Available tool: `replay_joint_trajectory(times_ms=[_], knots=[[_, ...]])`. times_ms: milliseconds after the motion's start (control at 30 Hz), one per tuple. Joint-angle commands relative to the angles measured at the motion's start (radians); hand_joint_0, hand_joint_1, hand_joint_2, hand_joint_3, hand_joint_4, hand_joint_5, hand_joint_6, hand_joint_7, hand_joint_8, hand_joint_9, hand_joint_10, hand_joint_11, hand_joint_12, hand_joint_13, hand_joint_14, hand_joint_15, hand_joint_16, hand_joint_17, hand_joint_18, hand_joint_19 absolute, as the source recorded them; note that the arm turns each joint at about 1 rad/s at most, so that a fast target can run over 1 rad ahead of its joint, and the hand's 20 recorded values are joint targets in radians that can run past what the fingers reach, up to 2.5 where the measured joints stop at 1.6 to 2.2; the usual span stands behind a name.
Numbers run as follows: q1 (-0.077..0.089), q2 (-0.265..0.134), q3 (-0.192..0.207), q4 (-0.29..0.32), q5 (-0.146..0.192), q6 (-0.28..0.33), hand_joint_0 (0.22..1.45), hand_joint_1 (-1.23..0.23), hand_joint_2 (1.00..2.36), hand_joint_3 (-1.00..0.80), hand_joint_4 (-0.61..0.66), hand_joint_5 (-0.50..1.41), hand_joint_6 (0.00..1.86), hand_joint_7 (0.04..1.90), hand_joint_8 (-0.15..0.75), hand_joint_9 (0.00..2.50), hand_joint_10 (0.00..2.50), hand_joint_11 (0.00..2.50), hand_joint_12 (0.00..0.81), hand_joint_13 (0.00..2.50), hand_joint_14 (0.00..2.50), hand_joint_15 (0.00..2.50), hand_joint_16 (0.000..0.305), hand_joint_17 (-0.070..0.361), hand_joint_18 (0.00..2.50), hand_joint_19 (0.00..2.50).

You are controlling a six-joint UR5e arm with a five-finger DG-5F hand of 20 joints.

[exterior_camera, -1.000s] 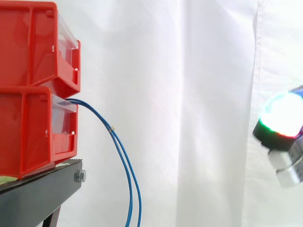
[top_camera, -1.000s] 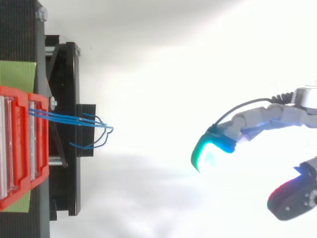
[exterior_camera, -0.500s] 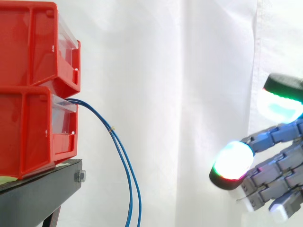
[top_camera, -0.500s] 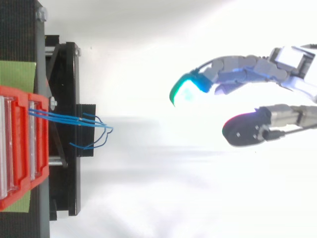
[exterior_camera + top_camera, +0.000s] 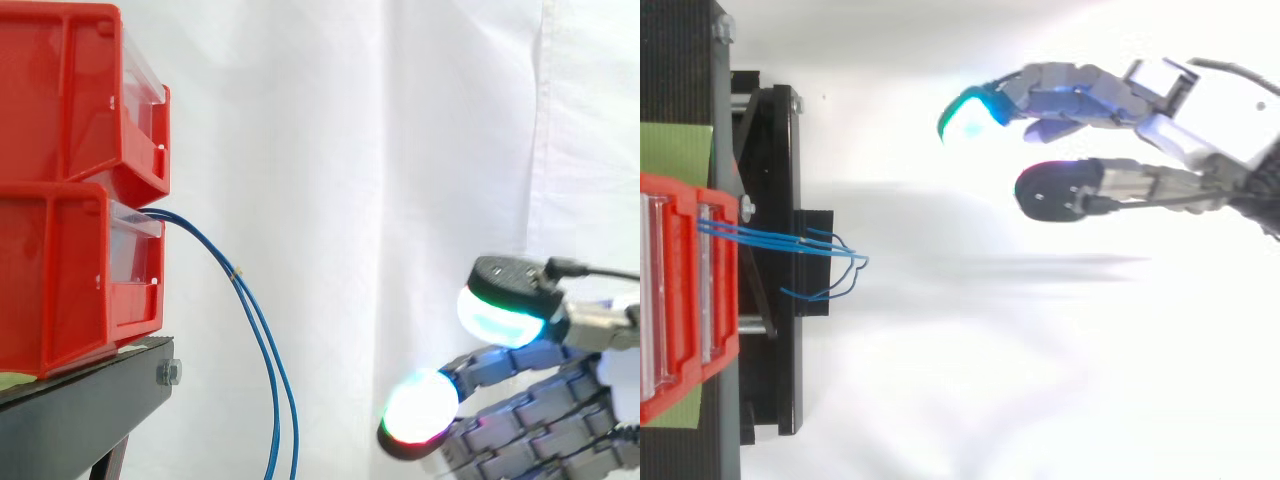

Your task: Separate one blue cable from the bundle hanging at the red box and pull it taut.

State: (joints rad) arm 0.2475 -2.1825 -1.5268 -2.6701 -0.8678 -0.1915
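Thin blue cables (image 5: pixel 262 340) leave the lower of two stacked red boxes (image 5: pixel 70 270) and hang down in a curve past the black stand. From above, the cable bundle (image 5: pixel 830 262) loops out just past the stand's edge. My hand (image 5: pixel 1110 185) is open, its fingers stretched toward the boxes and nothing held. It sits well right of the cables, apart from them. In the side view the hand (image 5: pixel 540 420) is low at the right, its glowing fingertips (image 5: pixel 418 408) level with the lower part of the hanging cables.
The black stand (image 5: pixel 90 400) carries the red boxes (image 5: pixel 680 300) at the left. A white curtain (image 5: pixel 400 150) hangs behind everything. Open space lies between the hand and the cables.
The hand has come in from the right toward the cables and dropped lower in the side view; from above it has shifted upward in the picture. The cables hang as before.
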Motion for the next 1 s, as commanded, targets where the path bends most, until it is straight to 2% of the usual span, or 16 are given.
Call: replay_joint_trajectory(times_ms=[0, 133, 200, 300, 400, 433, 533, 633, 767, 800, 967], knots=[[-0.011, -0.065, 0.073, -0.017, 0.003, 0.007, 0.56, -0.46, 1.00, -0.50, 0.26, -0.21, 0.50, 0.80, 0.277, 0.51, 0.01, 0.22, 0.346, 0.44, 0.01, 0.20, 0.050, 0.112, 0.46, 0.53], [-0.022, -0.115, 0.134, -0.040, 0.003, 0.021, 0.56, -0.46, 1.00, -0.50, 0.26, -0.21, 0.50, 0.80, 0.278, 0.51, 0.01, 0.22, 0.345, 0.43, 0.01, 0.20, 0.050, 0.111, 0.46, 0.54], [-0.024, -0.126, 0.142, -0.036, 0.004, 0.021, 0.56, -0.46, 1.00, -0.50, 0.26, -0.21, 0.50, 0.80, 0.279, 0.51, 0.01, 0.23, 0.344, 0.43, 0.01, 0.20, 0.050, 0.111, 0.46, 0.53], [-0.033, -0.158, 0.188, -0.036, 0.001, 0.018, 0.56, -0.46, 1.00, -0.50, 0.26, -0.21, 0.50, 0.81, 0.278, 0.51, 0.01, 0.23, 0.342, 0.43, 0.01, 0.20, 0.050, 0.111, 0.46, 0.53], [-0.037, -0.175, 0.209, -0.037, 0.001, 0.017, 0.56, -0.46, 1.00, -0.50, 0.26, -0.21, 0.50, 0.80, 0.280, 0.51, 0.01, 0.22, 0.342, 0.43, 0.01, 0.20, 0.050, 0.111, 0.46, 0.54], [-0.042, -0.188, 0.231, -0.037, -0.002, 0.017, 0.56, -0.46, 1.00, -0.50, 0.26, -0.21, 0.50, 0.80, 0.280, 0.51, 0.01, 0.23, 0.342, 0.43, 0.01, 0.20, 0.050, 0.111, 0.46, 0.53], [-0.042, -0.200, 0.255, -0.036, -0.028, 0.006, 0.54, -0.47, 1.00, -0.50, 0.25, -0.21, 0.50, 0.80, 0.279, 0.51, 0.01, 0.24, 0.349, 0.43, 0.01, 0.20, 0.051, 0.114, 0.46, 0.54], [-0.030, -0.200, 0.261, -0.022, -0.079, -0.032, 0.49, -0.51, 1.00, -0.50, 0.26, -0.21, 0.50, 0.81, 0.282, 0.49, 0.01, 0.23, 0.364, 0.43, 0.01, 0.22, 0.054, 0.121, 0.45, 0.54], [-0.019, -0.200, 0.278, 0.001, -0.100, -0.071, 0.47, -0.54, 1.00, -0.50, 0.26, -0.22, 0.50, 0.81, 0.291, 0.49, 0.01, 0.22, 0.374, 0.44, 0.01, 0.22, 0.056, 0.125, 0.47, 0.55], [-0.011, -0.203, 0.281, 0.016, -0.117, -0.092, 0.47, -0.54, 1.00, -0.50, 0.26, -0.22, 0.50, 0.80, 0.293, 0.49, 0.01, 0.24, 0.376, 0.44, 0.01, 0.22, 0.056, 0.125, 0.47, 0.55], [0.001, -0.223, 0.281, 0.050, -0.119, -0.091, 0.45, -0.55, 1.00, -0.50, 0.27, -0.22, 0.50, 0.81, 0.297, 0.50, 0.01, 0.24, 0.379, 0.45, 0.01, 0.23, 0.057, 0.128, 0.48, 0.55]])
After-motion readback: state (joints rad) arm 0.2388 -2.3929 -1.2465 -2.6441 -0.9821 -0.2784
